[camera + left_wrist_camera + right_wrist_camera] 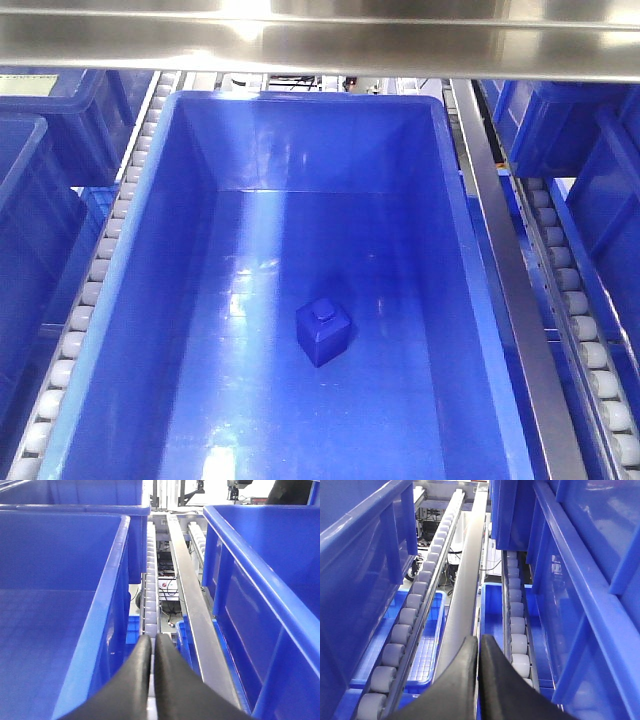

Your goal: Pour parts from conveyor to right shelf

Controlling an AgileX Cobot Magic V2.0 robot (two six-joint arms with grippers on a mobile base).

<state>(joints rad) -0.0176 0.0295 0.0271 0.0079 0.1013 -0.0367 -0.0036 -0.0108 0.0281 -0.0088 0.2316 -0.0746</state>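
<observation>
In the front-facing view, a large, deep, glossy blue rectangular plastic tub (150, 300) is seen from above, resting on the stainless-steel-framed shelf with lanes of small white rollers (575, 300). On the tub's floor, slightly nearer the near wall than the far one and about midway between the side walls, a small bright blue plastic cube-shaped block with a short round knob on top (323, 333) is seen standing upright, knob uppermost, clear of all four walls. A steel rail of the shelf (505, 250) is seen running along the tub's right rim, and a steel crossbar (320, 40) spans the top edge of the picture. More blue tubs are seen at the left and right edges. Neither gripper is shown in this view.

In the left wrist view, the left gripper (152, 642) is seen at the bottom edge — its two black fingers are pressed together, with nothing between them. It is held over a roller lane (150, 580) and beside a steel rail (192, 600), between a blue tub on the left (112, 605) and another on the right (260, 595).

In the right wrist view, the right gripper (478, 642) is likewise seen with its black fingers pressed together and nothing pinched. It is held above a pale steel rail (465, 595) flanked by two roller lanes (420, 590) — blue tub walls (580, 580) rise at either side, and smaller blue bins (492, 610) are seen on the level below.
</observation>
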